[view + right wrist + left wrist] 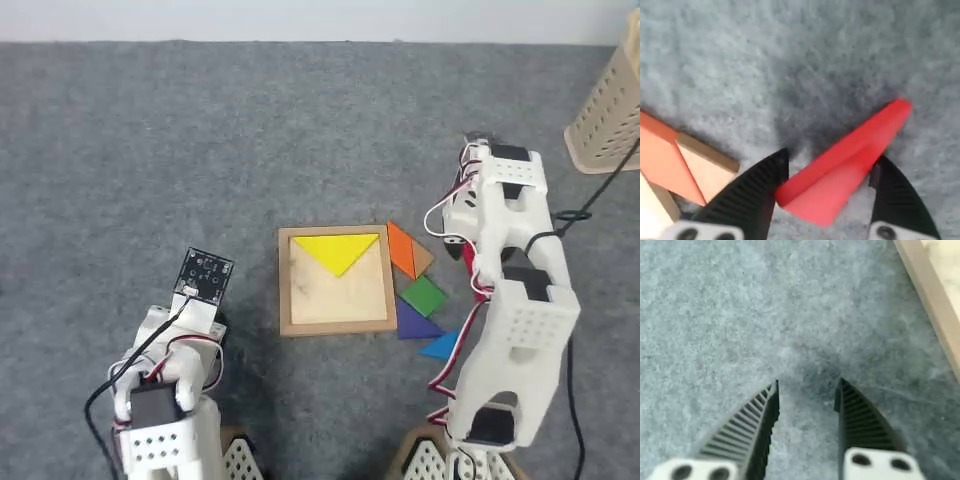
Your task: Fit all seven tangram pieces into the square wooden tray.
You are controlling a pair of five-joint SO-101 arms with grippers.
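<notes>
Grey felt surface (150, 150) under everything, pale wall (300, 20) past its far edge. Near the middle, tray (335, 325), flat and square to both arms. Inside, against the tray's far edge, yellow triangle (337, 250), long side flush to the rim: a sound anchor for the other six. Remaining tray floor bare wood.

Off the tray's right edge, in a loose column within easy reach of the right arm: orange triangle (400, 248) touching the rim, tan piece (424, 260) touching it, then green square (424, 295), purple triangle (413, 320) and blue triangle (440, 346) toward the near edge.

Right gripper (832, 157) just right of the orange and tan pieces, clamped on red piece (850, 160). Piece tilted, one corner up off the felt, seemingly pinched across its width for carrying. Judged step: red piece next for the tray.

Left gripper (807, 385) low over bare felt off the tray's left edge, jaws apart, nothing between them. Apparently parked clear of the work.

Basket (610, 110) at the far right corner, well apart from the pieces.
</notes>
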